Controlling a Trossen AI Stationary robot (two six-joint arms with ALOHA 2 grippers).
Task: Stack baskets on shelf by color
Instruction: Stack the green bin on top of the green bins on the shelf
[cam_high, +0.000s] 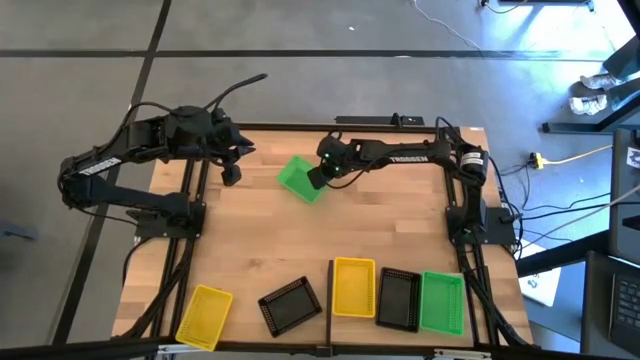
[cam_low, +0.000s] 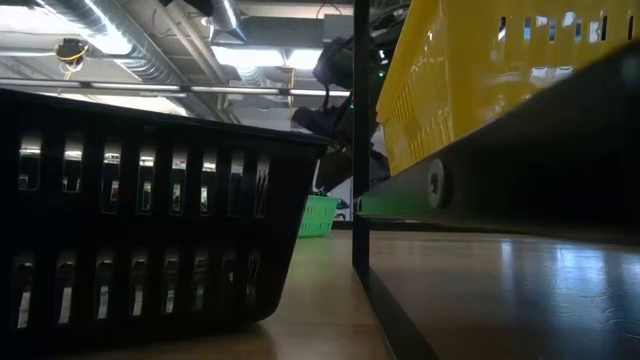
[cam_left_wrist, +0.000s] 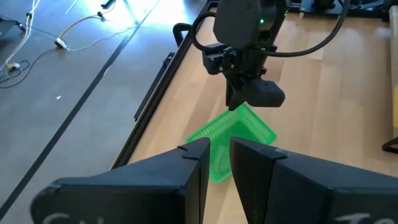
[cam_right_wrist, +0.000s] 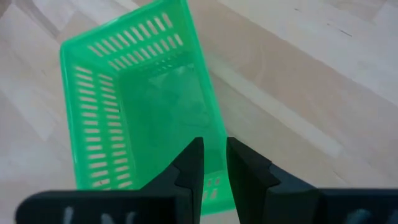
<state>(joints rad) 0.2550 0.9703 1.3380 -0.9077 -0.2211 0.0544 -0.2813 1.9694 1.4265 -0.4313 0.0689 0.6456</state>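
Observation:
A green basket (cam_high: 300, 180) sits at the table's far middle, turned askew, and also shows in the low view (cam_low: 318, 215). My right gripper (cam_high: 318, 179) reaches in from the right and is slightly open above it. My left gripper (cam_high: 232, 174) hangs above the far left of the table, clear of the basket, its fingers (cam_left_wrist: 193, 158) a narrow gap apart with nothing between them. On the shelf (cam_high: 352, 328) at the near right, past its black bar (cam_high: 330, 300), lie a yellow basket (cam_high: 353, 287), a black basket (cam_high: 398, 298) and a green basket (cam_high: 442, 302). My right gripper (cam_right_wrist: 214, 146) is over the green basket's long wall (cam_right_wrist: 219, 134) close to a corner, with both fingers still above the basket. The fingers slant down from the table's right side. The basket stands open side up; in the low view its bottom seems level with the tabletop.
A second yellow basket (cam_high: 205, 315) and a second black basket (cam_high: 290, 305) lie on the tabletop at the near left, beside the shelf's bar. The black one fills the low view's left (cam_low: 140, 210). Bare wood lies between the far basket and the near row.

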